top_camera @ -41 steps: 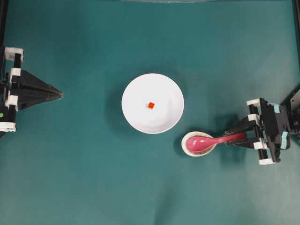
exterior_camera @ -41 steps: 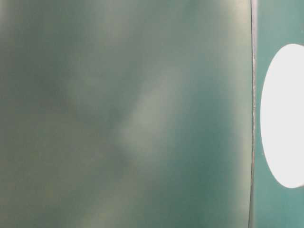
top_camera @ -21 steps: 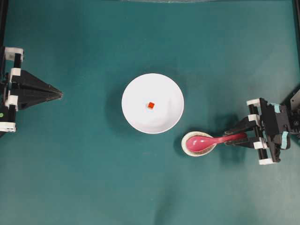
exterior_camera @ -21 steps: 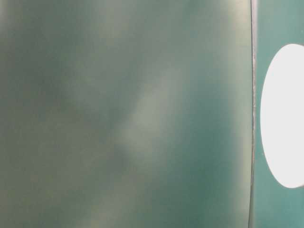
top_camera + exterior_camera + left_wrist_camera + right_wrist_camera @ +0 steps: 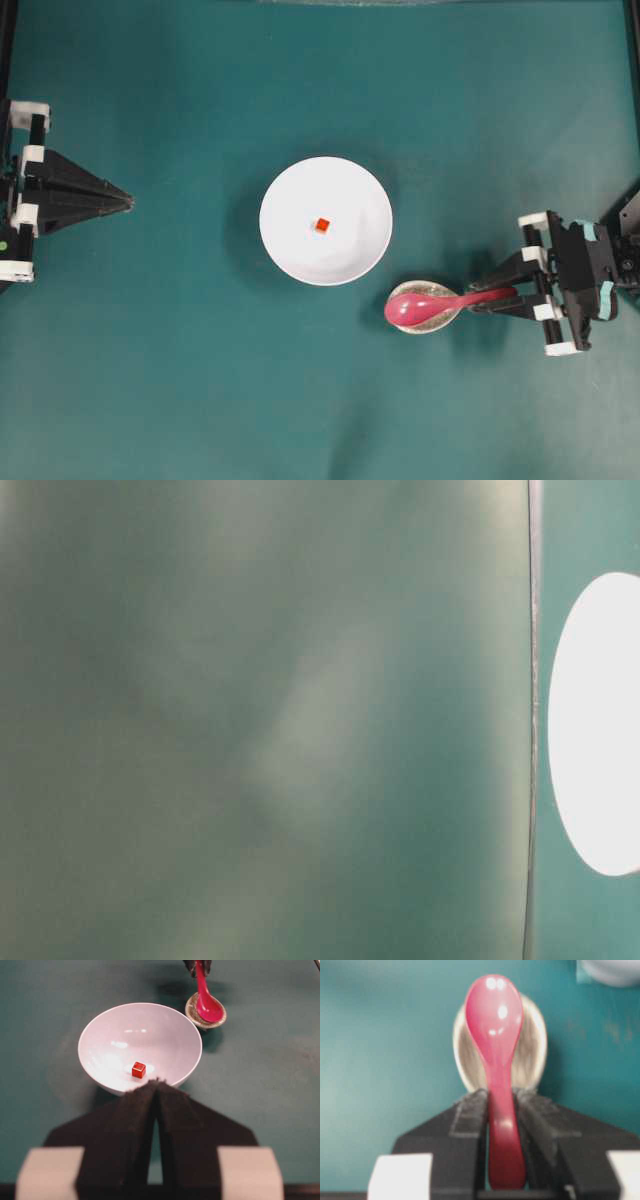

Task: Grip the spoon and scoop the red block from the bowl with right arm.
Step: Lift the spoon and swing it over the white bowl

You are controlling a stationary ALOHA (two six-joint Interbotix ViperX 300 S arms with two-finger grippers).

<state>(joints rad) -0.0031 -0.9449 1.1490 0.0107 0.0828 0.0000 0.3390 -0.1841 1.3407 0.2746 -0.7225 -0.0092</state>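
The pink-red spoon (image 5: 415, 307) hangs with its scoop over the left part of a small speckled dish (image 5: 440, 318), its handle pointing right. My right gripper (image 5: 484, 297) is shut on that handle; in the right wrist view both fingers press the spoon (image 5: 495, 1015) from either side at the gripper (image 5: 501, 1094). The red block (image 5: 321, 225) lies in the middle of the white bowl (image 5: 355, 195), up and left of the spoon. My left gripper (image 5: 128, 202) rests shut at the far left, pointing at the bowl (image 5: 120, 1035) and block (image 5: 138, 1069).
The speckled dish (image 5: 534, 1050) sits just below and right of the bowl on the teal table. The table-level view is mostly a blur, with only the bowl's white side (image 5: 600, 720) showing at its right edge.
The right gripper's fingers have closed on the spoon handle and shifted a little left. The scoop has moved left, now overhanging the dish's left edge. The left arm is still.
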